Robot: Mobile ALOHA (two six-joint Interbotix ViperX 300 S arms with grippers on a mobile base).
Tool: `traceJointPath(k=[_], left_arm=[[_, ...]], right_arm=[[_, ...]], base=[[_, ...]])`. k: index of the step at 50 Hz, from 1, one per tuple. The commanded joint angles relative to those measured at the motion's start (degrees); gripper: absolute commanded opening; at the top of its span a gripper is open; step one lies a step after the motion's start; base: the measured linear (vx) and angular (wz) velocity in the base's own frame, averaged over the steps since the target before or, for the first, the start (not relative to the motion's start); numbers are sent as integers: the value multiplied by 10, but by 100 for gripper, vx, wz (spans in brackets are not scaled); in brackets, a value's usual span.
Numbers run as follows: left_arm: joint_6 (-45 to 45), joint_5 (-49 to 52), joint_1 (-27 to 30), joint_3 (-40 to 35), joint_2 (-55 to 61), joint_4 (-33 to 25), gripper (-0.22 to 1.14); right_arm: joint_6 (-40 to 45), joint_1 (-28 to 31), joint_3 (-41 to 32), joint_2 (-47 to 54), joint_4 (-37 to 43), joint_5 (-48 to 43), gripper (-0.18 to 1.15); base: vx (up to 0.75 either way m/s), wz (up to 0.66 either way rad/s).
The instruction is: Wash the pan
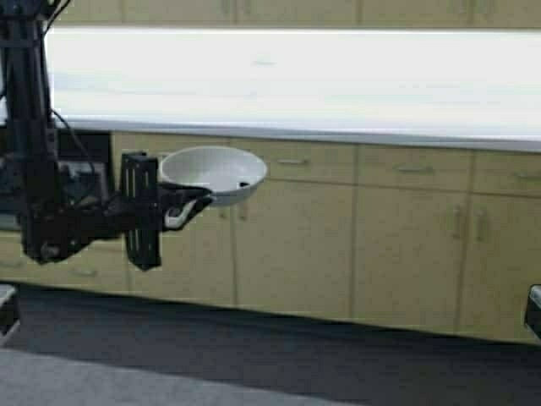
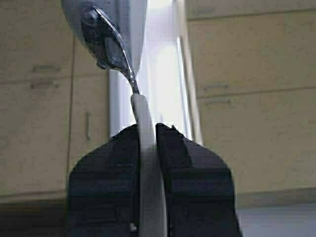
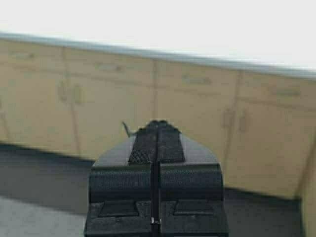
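The small white pan hangs in the air in front of the cabinets, below the counter edge, bowl facing up. My left gripper is shut on its pale handle. The left wrist view shows the handle clamped between the black fingers, with the dark handle joint and the pan's underside beyond. My right gripper is shut and empty, facing the cabinets; in the high view the right arm is out of sight.
A long white countertop runs across the back above beige cabinet doors and drawers. Dark floor lies between me and the cabinets. The left arm's black frame stands at the left.
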Motion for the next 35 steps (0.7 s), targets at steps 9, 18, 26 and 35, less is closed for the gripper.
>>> traceJointPath(k=[9, 18, 26, 35], left_arm=[[-2, -5, -4, -16, -40, 24, 3], [-6, -5, -3, -12, -45, 25, 3], [-5, -5, -4, -7, -46, 25, 3], [-6, -5, -4, -11, -42, 25, 3]], right_arm=[[2, -1, 1, 1, -1, -13, 6], [0, -1, -2, -2, -1, -16, 6], [0, -1, -3, -3, -1, -16, 6], [0, -1, -3, -3, -1, -16, 6]], base=[[17, 55], [20, 59], [20, 56], [20, 61]])
